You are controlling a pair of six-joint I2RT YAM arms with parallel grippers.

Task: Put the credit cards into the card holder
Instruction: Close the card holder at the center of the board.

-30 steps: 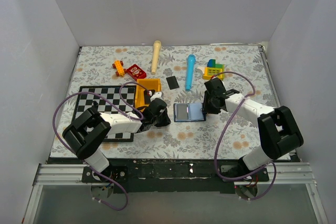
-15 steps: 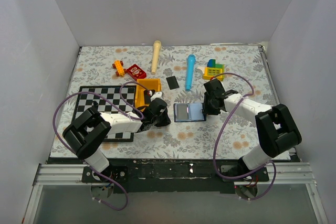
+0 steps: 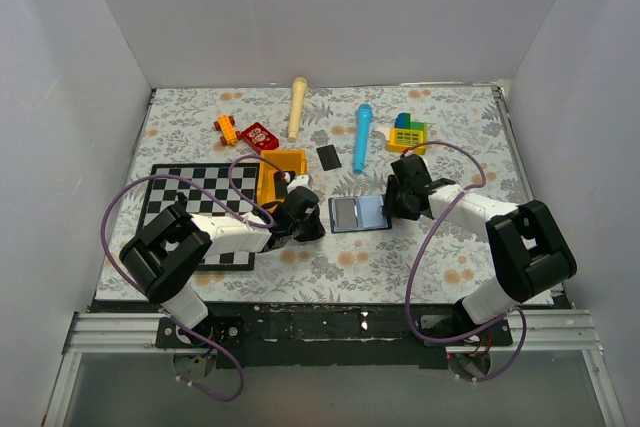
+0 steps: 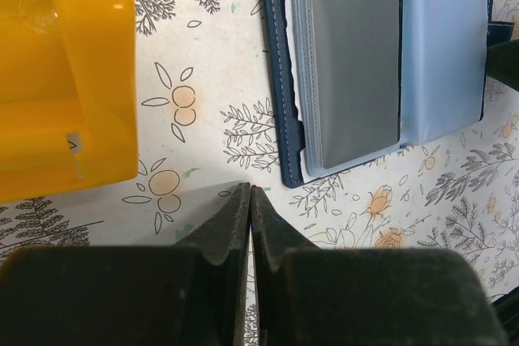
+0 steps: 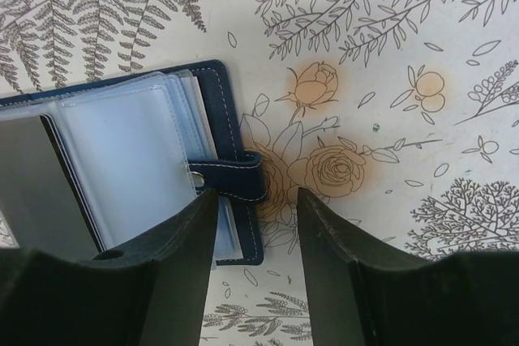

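The card holder (image 3: pixel 358 214) lies open on the floral cloth, light blue pockets up. One credit card (image 4: pixel 357 62) sits in its left pocket, showing grey; it also shows in the right wrist view (image 5: pixel 32 184). The other credit card (image 3: pixel 328 157) lies loose on the cloth behind it. My left gripper (image 3: pixel 318 217) is shut and empty, just left of the holder (image 4: pixel 284 119); its tips (image 4: pixel 250 192) are apart from the holder. My right gripper (image 3: pixel 392 205) is open at the holder's right edge, its jaws (image 5: pixel 253 200) straddling the snap strap (image 5: pixel 231 176) and edge.
A yellow bin (image 3: pixel 280 175) stands behind my left gripper, and also shows in the left wrist view (image 4: pixel 65 79). A chessboard (image 3: pixel 195 207) lies at the left. A beige stick (image 3: pixel 297 107), blue microphone (image 3: pixel 362 137), red piece (image 3: pixel 260 135), orange bricks (image 3: pixel 226 128) and block toy (image 3: pixel 407 132) lie at the back.
My right gripper has come down slightly, and the card holder has edged a little left. The left arm has not moved.
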